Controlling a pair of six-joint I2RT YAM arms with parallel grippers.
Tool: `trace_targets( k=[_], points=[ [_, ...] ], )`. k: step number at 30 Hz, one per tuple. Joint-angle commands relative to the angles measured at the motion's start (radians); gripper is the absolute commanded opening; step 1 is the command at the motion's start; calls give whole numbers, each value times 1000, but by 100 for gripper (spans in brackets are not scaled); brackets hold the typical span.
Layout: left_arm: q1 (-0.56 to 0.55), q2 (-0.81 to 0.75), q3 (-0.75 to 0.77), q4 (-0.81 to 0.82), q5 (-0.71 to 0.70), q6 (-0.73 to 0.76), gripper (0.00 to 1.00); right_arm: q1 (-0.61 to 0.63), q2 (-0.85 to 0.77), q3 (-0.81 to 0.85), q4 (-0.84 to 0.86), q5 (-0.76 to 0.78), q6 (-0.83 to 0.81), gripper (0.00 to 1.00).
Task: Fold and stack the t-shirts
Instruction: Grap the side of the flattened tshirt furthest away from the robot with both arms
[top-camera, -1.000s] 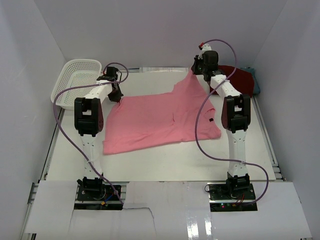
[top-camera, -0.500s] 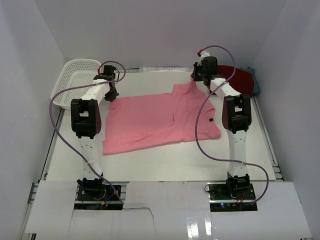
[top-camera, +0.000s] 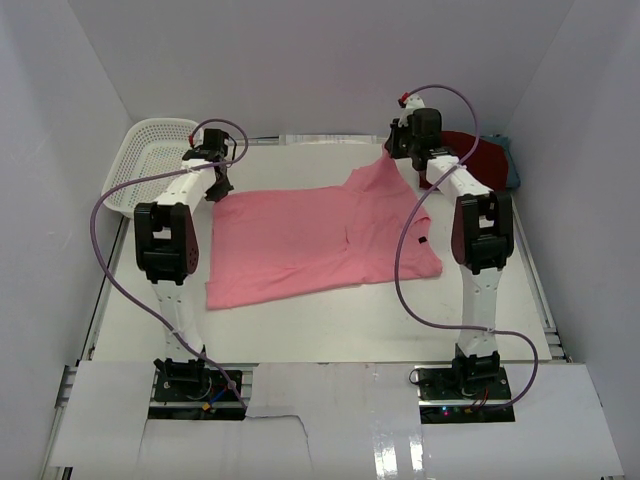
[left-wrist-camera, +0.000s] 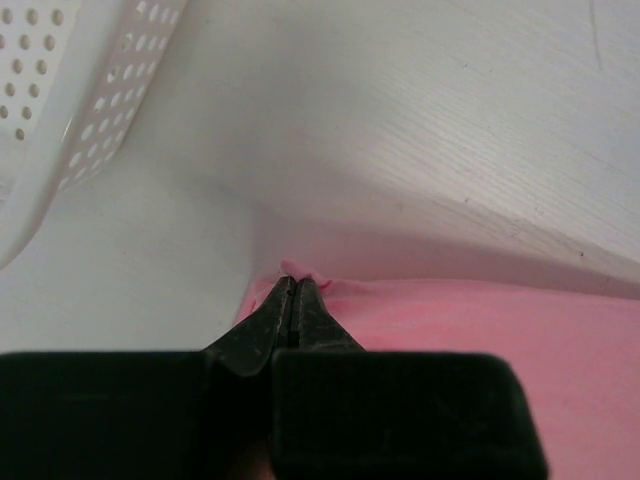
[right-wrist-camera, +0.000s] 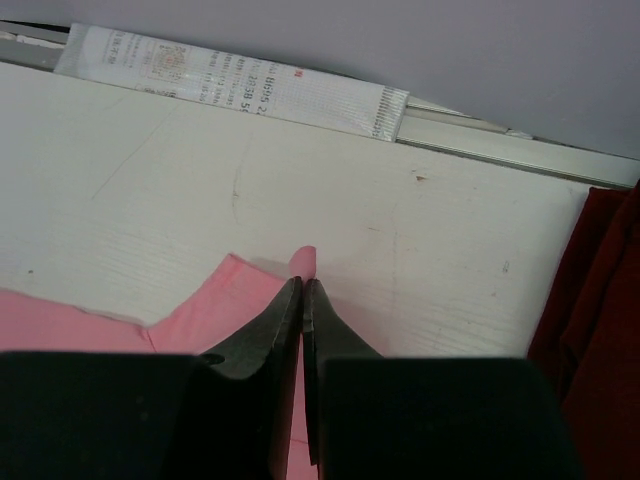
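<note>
Right arm farther outstretched with t-shirt (top-camera: 300, 240)

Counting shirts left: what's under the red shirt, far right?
A teal-grey shirt edge shows at the red shirt's right side, seemingly beneath it. How far it runs under is covered; the right arm hides the red shirt's left part.

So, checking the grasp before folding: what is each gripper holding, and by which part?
Both pinch the pink t-shirt: the left gripper its far left corner, the right gripper its far right corner.
</note>
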Motion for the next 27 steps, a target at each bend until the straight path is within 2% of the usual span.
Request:
trace_targets(
  k=[1,13,22,27],
  points=[
    [3,-91,-28,3,-31,-17,0,-8,-89,-39,77,-13,-18,8],
    [21,-156,-130,32,-26,-43,0,-22,-238,-255,161,-16,-11,8],
    [27,-165,-147,41,-19,-36,0,-25,-293,-263,161,-33,-12,8],
    [32,-166,-163,48,-8,-36,0,-25,-338,-325,175,-27,-17,8]
  ],
)
